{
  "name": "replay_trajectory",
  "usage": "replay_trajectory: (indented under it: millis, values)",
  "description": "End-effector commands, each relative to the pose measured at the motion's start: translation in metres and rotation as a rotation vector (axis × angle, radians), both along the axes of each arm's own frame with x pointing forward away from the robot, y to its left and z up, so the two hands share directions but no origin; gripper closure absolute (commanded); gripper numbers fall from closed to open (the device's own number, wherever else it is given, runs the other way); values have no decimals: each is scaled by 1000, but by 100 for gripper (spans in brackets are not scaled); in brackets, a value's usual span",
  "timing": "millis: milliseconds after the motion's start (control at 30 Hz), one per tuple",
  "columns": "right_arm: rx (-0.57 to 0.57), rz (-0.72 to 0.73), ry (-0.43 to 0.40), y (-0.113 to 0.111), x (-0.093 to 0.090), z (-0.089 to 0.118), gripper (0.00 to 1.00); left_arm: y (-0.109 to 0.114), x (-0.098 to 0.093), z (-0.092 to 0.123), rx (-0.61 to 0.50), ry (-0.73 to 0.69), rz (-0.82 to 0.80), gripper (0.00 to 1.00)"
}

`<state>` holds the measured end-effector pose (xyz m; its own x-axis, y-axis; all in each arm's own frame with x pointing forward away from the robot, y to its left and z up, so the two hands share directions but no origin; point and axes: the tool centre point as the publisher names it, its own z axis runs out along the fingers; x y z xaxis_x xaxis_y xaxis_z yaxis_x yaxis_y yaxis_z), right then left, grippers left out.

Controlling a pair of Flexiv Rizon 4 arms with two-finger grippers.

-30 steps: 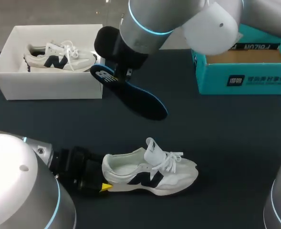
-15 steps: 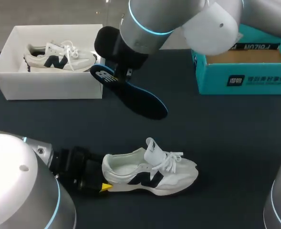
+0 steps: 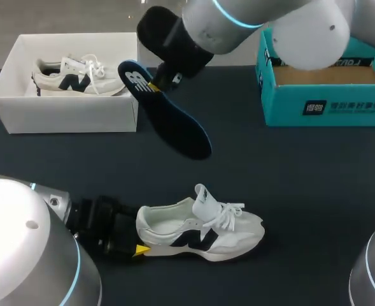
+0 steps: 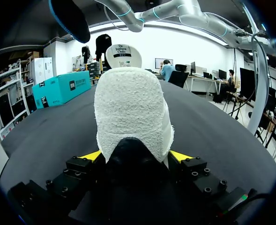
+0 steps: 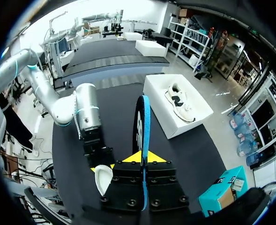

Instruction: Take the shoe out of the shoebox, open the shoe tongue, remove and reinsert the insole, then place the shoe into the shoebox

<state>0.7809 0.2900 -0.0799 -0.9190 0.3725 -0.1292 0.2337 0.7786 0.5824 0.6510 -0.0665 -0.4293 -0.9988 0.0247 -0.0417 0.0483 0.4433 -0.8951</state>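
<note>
table: dark cloth top; it carries both boxes and the loose shoe, and lies under both grippers.
right arm: comes in from the right side and reaches past the middle, so its gripper hangs above the table near the white box.
left arm: comes in low from the left, with its gripper down at table level.
shoebox: white and open-topped, just beside the right gripper and well apart from the left gripper.
teal box: open, on the other side of the right gripper from the shoebox.
shoe: white with dark side marks, upright on the table with its tongue raised; its heel sits between the left gripper's fingers and its toe points away from them.
second shoe: lies inside the shoebox.
insole: dark blue, off the table, slanting down from the right gripper towards the shoe; it is out of the shoe.
right gripper: clamped on the insole's heel end, which stands edge-on between the yellow tips.
left gripper: clamped on the shoe's heel, one yellow tip against each side.
</note>
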Motion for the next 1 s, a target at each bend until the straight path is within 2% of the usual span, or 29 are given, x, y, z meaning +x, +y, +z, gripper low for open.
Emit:
replay_trajectory:
  millis: [33, 100, 333, 400, 433, 1000]
  values:
    - [187, 38, 5, -26, 7, 9, 100, 1, 1, -6, 2, 1, 0, 100]
    - [213, 33, 47, -31, 9, 17, 100, 1, 1, -6, 2, 1, 0, 100]
    - [271, 47, 94, -36, 32, 42, 100, 1, 1, -6, 2, 1, 0, 100]
    - [259, 44, 102, -38, 38, 47, 100, 1, 1, -6, 2, 1, 0, 100]
    - [222, 42, 78, -37, 41, 51, 100, 1, 1, -6, 2, 1, 0, 100]
    - [244, 39, 82, -40, 40, 52, 100, 1, 1, -6, 2, 1, 0, 100]
